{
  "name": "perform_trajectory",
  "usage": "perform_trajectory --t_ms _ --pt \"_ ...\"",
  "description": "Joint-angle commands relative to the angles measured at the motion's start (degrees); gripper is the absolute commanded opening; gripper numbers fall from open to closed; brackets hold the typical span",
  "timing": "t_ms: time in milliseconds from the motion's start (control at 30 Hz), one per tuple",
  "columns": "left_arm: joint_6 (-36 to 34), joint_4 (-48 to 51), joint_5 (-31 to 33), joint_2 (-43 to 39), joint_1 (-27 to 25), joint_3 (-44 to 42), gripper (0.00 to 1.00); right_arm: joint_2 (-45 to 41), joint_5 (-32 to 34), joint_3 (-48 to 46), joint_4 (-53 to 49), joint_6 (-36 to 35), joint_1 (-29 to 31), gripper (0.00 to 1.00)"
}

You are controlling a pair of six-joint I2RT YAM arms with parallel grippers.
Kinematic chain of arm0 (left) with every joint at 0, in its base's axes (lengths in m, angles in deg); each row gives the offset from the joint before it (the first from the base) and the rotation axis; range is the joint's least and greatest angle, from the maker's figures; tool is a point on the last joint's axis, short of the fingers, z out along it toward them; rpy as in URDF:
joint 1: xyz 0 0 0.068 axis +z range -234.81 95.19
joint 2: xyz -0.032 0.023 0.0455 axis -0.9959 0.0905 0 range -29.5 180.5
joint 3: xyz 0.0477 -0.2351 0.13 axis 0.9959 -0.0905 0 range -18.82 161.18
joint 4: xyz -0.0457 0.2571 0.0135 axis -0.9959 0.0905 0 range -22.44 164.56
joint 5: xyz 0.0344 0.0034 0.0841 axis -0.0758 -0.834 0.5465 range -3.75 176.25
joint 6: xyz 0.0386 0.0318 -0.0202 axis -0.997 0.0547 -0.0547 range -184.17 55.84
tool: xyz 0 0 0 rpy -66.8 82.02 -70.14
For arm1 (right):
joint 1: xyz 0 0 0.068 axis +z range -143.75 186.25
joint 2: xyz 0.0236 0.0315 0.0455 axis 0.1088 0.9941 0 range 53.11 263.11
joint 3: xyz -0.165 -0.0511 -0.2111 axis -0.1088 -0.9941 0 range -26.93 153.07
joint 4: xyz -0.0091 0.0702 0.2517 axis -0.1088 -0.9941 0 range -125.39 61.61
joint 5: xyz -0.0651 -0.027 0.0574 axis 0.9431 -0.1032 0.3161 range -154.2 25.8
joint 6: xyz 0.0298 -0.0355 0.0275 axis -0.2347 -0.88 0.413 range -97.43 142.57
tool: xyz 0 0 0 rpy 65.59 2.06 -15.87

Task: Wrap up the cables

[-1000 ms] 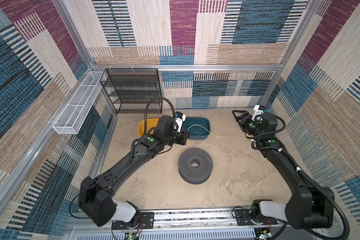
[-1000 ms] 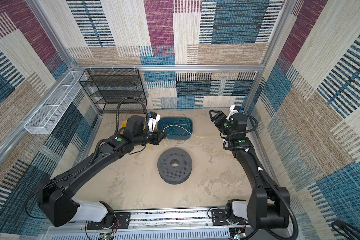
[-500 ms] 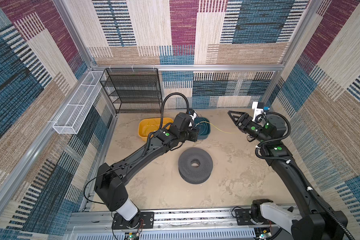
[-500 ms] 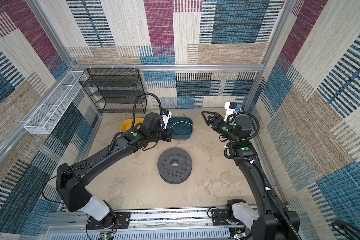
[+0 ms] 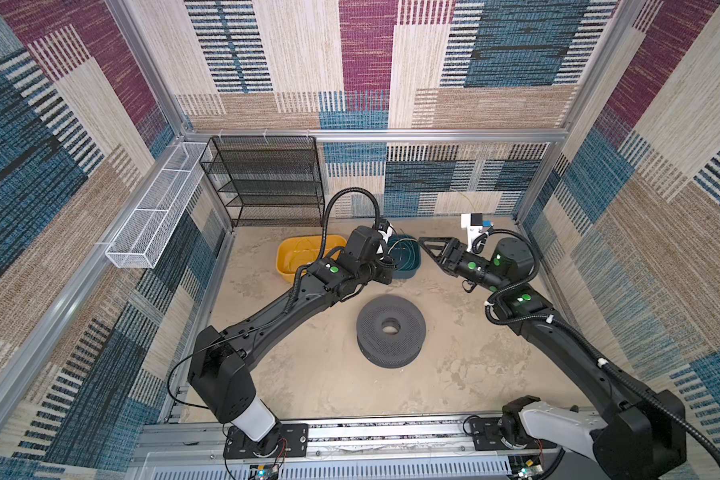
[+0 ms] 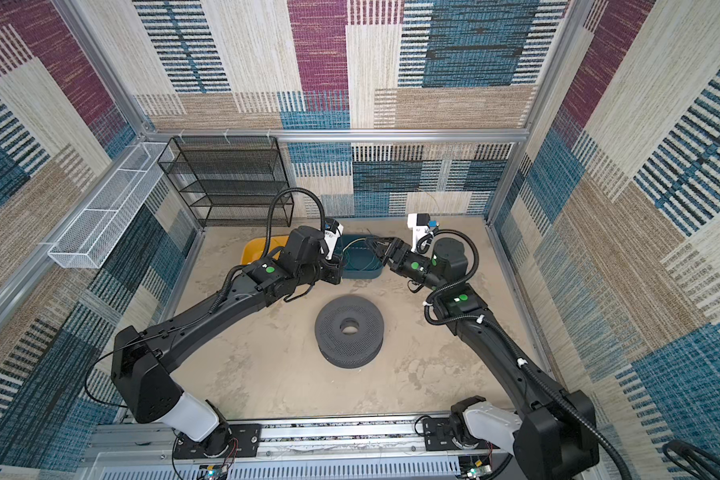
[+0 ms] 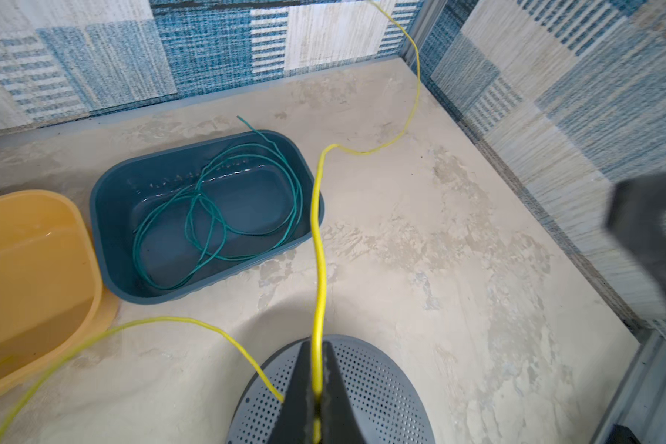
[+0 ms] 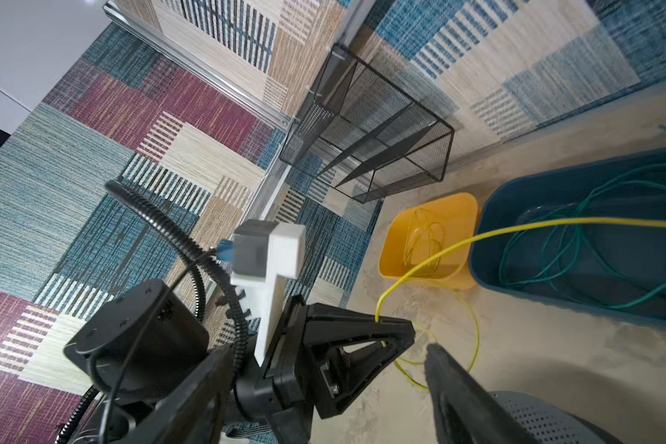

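Progress looks slight: left gripper [image 7: 316, 355] clamps the yellow cable [image 7: 318, 230] near the seemingly bare spool [image 5: 375, 322] at frame centre, right gripper [image 5: 430, 249] gapes empty, green cables [image 5: 406, 254] lie loose in the blue bin [image 5: 410, 272] just above.

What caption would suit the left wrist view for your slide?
Left gripper shut on a yellow cable; green cable coiled in the teal bin.

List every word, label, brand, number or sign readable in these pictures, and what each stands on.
None: no text can be read in any view.
The yellow tub, teal tub, grey perforated spool and black mesh rack bear no print.
The round green marks on the arms are plain dots.
The small boards at the front rail are too small to read.
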Motion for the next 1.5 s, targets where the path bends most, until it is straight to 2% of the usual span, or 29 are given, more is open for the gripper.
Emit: perform_trajectory --t_ms 0,233,300,433,667,700,800,900,967,1067,1167,1267,1333,1467 --pt "-3.12 -3.76 -4.65 -0.17 -0.38 -0.31 0.0 2.61 2.51 -1.21 6.61 5.82 1.86 0.77" --pt "-4.4 -4.38 -3.46 -1.24 -1.95 -1.73 0.0 8.32 2.87 -0.17 11.17 9.02 2.82 0.72" --pt "-4.67 -4.6 -3.49 -1.37 -2.21 -1.83 0.0 9.31 2.9 -0.16 12.13 9.8 3.07 0.68" --pt "-5.2 -4.78 -3.81 -1.12 -2.65 -1.48 0.0 11.38 1.59 0.28 13.77 11.31 3.5 0.52" --pt "-5.45 -4.01 -1.32 -1.01 -2.77 -1.04 0.0 10.27 1.6 -0.66 14.71 11.32 3.85 0.03" --pt "-5.53 -4.05 -1.37 -0.98 -2.78 -1.09 0.0 10.1 1.55 -0.77 14.76 11.2 3.89 0.0" --pt "-5.59 -4.09 -1.68 -0.85 -2.74 -0.79 0.02 9.97 1.36 -0.67 14.76 10.46 3.86 0.0" --pt "-6.58 -2.9 -2.32 -2.3 -2.7 -1.0 0.34 9.74 1.45 -0.08 13.55 9.23 3.77 0.0" --pt "-7.4 -3.51 0.36 -5.56 -2.48 -3.72 0.48 9.21 1.82 0.6 12.13 7.87 3.76 0.0" --pt "-5.98 -7.2 4.65 -11.51 0.63 -10.18 0.57 8.26 2.19 0.82 11.26 6.67 3.76 0.0" --pt "-0.5 -5.59 4.78 -14.03 6.6 -12.76 0.68 8.45 1.22 0.56 11.9 7.08 3.76 0.0" --pt "4.41 -6.77 3.16 -15.56 11.71 -16.77 0.77 8.38 0.45 0.29 12.25 7.44 3.81 0.0" --pt "6.96 -9.1 -0.24 -15.51 14.18 -19.8 0.8 8.05 0.36 0.19 12.23 7.45 3.83 0.0" --pt "9.3 -12.68 -3.62 -13.25 15.67 -22.32 0.81 7.27 0.29 0.5 11.87 7.5 3.81 0.0"
